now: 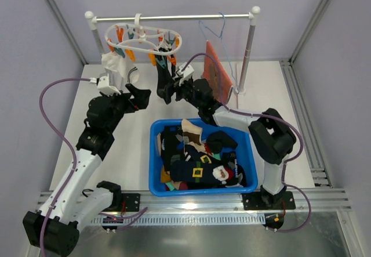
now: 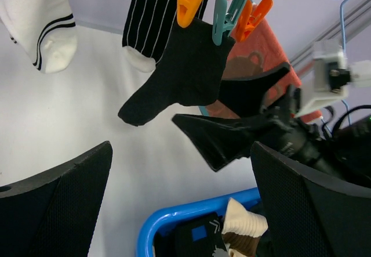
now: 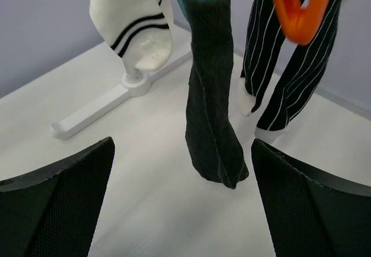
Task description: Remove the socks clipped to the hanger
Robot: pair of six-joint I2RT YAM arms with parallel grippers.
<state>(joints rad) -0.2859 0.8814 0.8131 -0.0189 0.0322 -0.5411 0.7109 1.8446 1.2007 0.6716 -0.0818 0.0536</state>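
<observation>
Just ahead of the released right end effector (image 3: 182, 144), a pegged black sock (image 3: 213, 94).

rail (image 1: 174, 17): across the far end of the table (image 1: 130, 147)
hanger (image 1: 143, 36): hooked on the rail's left half
socks (image 1: 119, 65): hang under the hanger
cloth (image 1: 215, 74): on the rail, right of the hanger
bin (image 1: 155, 152): near me, between my arms, clothes (image 1: 200, 164) piled inside
left claw (image 1: 138, 96): mine, below the hanger's left side
right claw (image 1: 168, 91): mine, below its right side, one sock just ahead
</observation>
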